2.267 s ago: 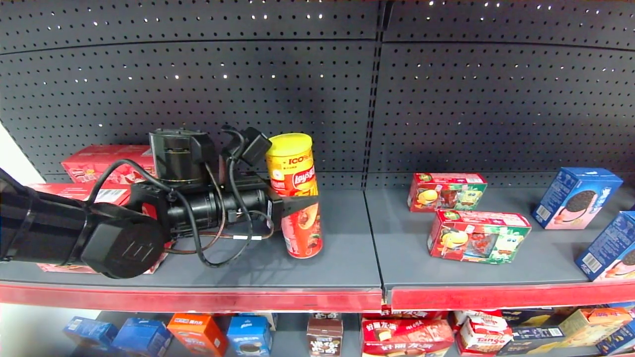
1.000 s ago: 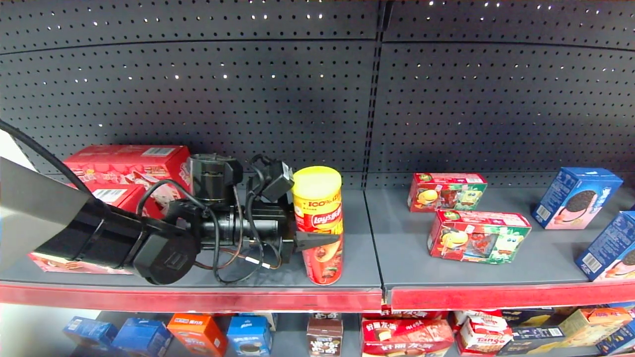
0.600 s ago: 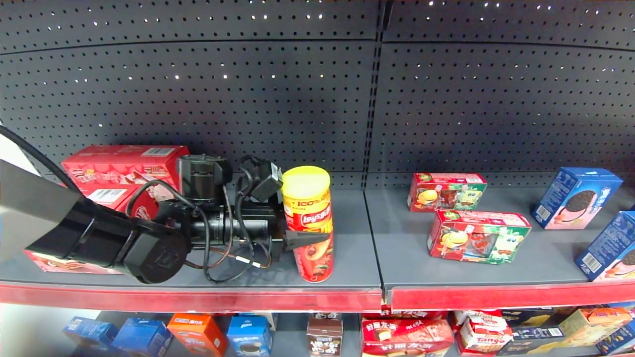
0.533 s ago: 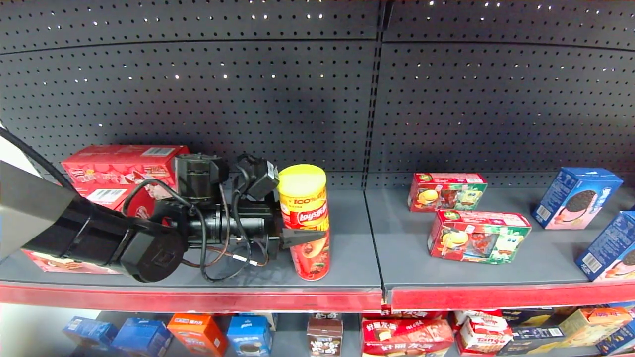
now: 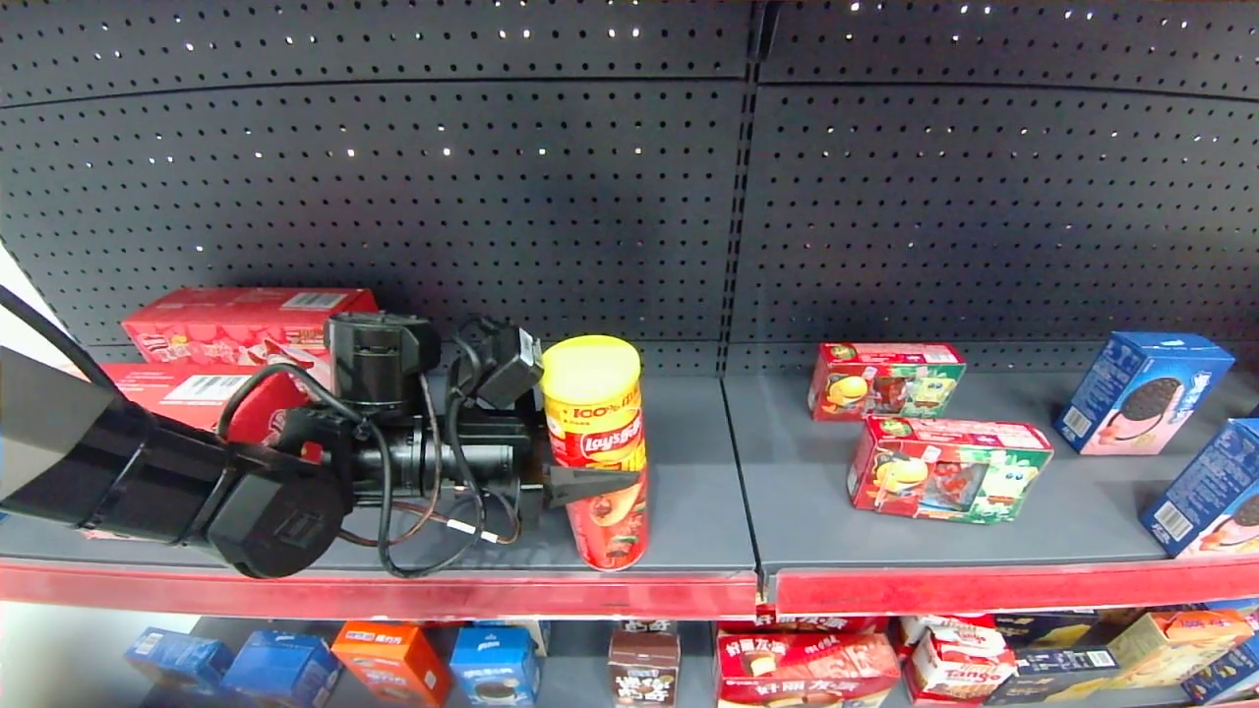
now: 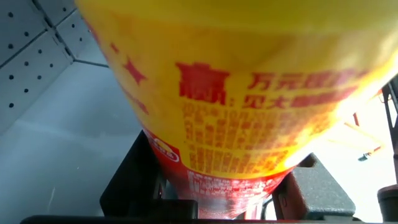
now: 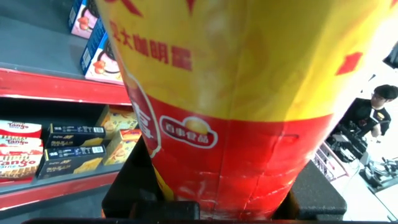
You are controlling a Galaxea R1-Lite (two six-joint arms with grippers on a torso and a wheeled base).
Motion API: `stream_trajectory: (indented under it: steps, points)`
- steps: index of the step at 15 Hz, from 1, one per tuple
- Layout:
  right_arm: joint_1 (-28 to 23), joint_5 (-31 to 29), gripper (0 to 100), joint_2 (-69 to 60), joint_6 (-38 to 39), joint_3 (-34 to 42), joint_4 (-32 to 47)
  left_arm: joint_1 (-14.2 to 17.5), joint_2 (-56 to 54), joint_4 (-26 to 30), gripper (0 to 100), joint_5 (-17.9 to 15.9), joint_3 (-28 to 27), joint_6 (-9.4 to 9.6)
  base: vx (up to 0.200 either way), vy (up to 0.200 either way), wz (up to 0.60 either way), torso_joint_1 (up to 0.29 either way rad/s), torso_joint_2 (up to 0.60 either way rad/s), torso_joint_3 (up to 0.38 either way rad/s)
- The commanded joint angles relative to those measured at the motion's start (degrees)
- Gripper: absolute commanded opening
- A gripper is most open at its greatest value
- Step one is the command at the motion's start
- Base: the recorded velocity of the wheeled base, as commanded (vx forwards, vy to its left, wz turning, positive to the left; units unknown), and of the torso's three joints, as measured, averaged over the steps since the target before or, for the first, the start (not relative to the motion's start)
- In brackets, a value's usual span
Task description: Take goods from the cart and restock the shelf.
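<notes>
Task is approx. in the middle, judging by the shelf. At the left of the head view, red boxes lie at the back. Right of them, at lower centre-left of the frame, the left gripper comes in from the left side and is closed around a chips can. Its jaws hold the can at about mid-height, one in front and one behind.

The can is nearly upright, its top leaning a little to the left, close to the red front edge of the shelf. Its bottom looks to be on the board or just above it; which one cannot be told. So this can is brought to its place but not yet let go.

Farther right lie two green-red boxes, and at the right edge blue boxes, w/ bare board between them, so there is room for more goods.

In the right wrist view the right gripper is closed around a second chips can, w/ a jaw on each side. Probably this one goes on the shelf after the first.
</notes>
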Motion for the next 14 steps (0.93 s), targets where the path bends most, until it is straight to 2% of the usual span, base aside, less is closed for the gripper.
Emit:
stream_trajectory:
  steps: [1,14]
  points:
    - [-0.1,0.0,0,-0.1,0.0,0.1,0.0,0.0,0.5,0.0,0,0.0,0.1,-0.07,0.000,0.000,0.00,0.000,0.00,0.000]
    - [-0.4,0.6,0,-1.0,-0.1,0.3,1.9,0.2,3.6,0.0,0,0.4,-2.1,0.02,0.000,0.000,0.00,0.000,0.00,0.000]
